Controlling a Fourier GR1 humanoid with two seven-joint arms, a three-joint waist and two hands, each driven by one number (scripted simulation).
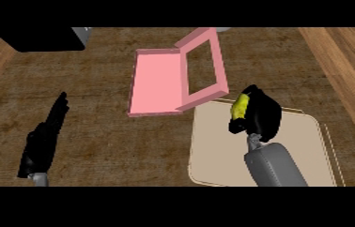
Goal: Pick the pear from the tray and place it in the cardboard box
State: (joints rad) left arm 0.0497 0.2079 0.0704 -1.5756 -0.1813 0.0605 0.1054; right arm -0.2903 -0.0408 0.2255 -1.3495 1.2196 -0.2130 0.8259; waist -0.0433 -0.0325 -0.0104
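Observation:
A yellow-green pear shows at the left side of my right hand, whose fingers curl round it. The hand and pear are over the far left part of the beige tray, close to its far edge. Whether the pear is lifted off the tray I cannot tell. Just left and beyond stands the box, which looks pink, open, with its lid tilted up on the right side. My left hand rests at the left, fingers straight and pointing away, holding nothing.
A black appliance sits at the far left corner. A wooden strip runs along the right side of the dark brown counter. A grey object peeks in at the far edge.

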